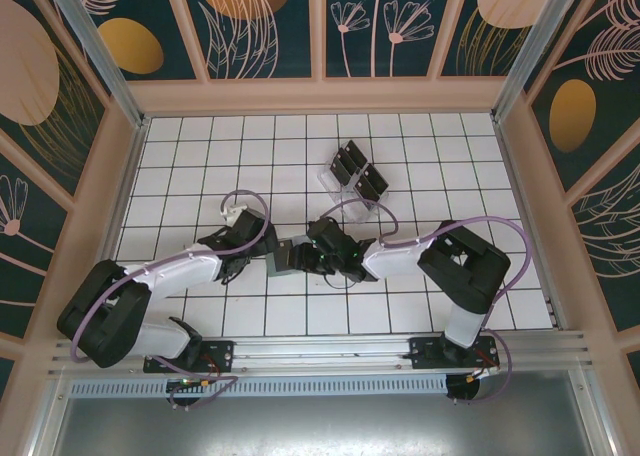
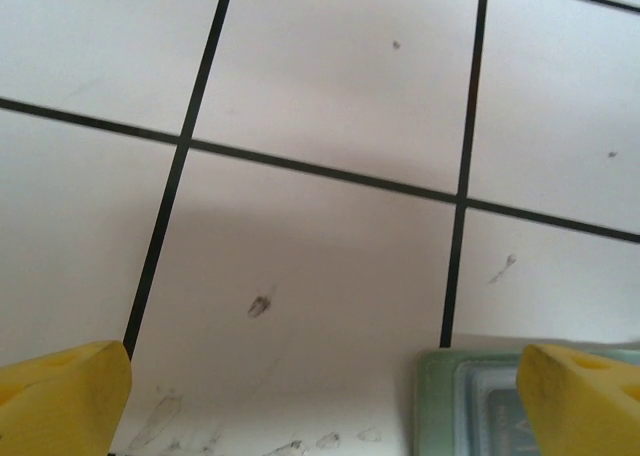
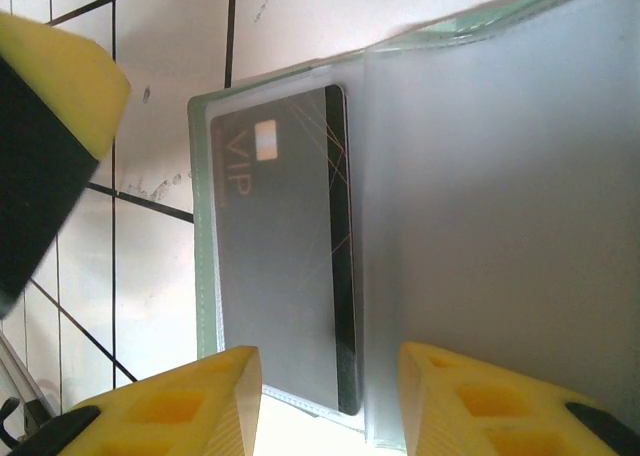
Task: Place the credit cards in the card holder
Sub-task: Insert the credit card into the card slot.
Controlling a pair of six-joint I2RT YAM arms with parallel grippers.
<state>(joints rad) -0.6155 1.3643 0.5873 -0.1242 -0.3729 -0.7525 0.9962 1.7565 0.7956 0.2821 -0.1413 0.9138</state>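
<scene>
The grey-green card holder (image 3: pixel 500 196) lies flat on the white tiles beneath my right gripper (image 3: pixel 330 406), which is open, its yellow fingers astride the holder's near edge. A black credit card (image 3: pixel 280 246) marked VIP sits inside the holder's clear pocket, with a dark strip along its right side uncovered. My left gripper (image 2: pixel 325 401) is open too; its right finger (image 2: pixel 585 396) is over a corner of the card holder (image 2: pixel 450 406), and nothing is between its fingers. In the top view the left gripper (image 1: pixel 278 256) and right gripper (image 1: pixel 325 248) meet mid-table.
A clear plastic slotted rack (image 1: pixel 355 176) with several black cards stands a little beyond the grippers, right of centre. The left gripper's yellow finger (image 3: pixel 50 96) shows at the upper left of the right wrist view. Raised walls ring the tiled floor (image 1: pixel 450 166).
</scene>
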